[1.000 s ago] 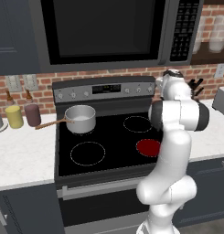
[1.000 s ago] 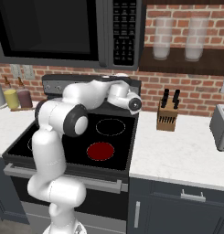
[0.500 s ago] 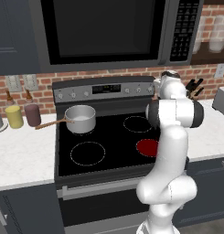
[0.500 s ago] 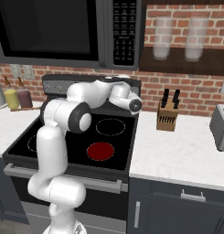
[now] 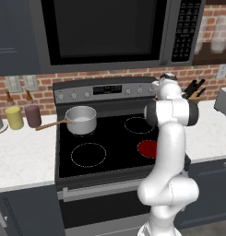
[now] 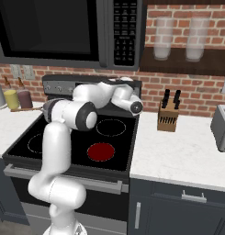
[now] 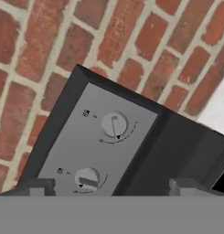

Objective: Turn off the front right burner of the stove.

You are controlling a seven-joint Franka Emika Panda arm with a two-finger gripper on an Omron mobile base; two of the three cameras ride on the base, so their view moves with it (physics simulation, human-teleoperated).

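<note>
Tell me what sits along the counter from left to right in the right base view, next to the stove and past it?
Yellow jar → dark red jar → stove with its glowing red burner → knife block → grey toaster at the right edge.
</note>
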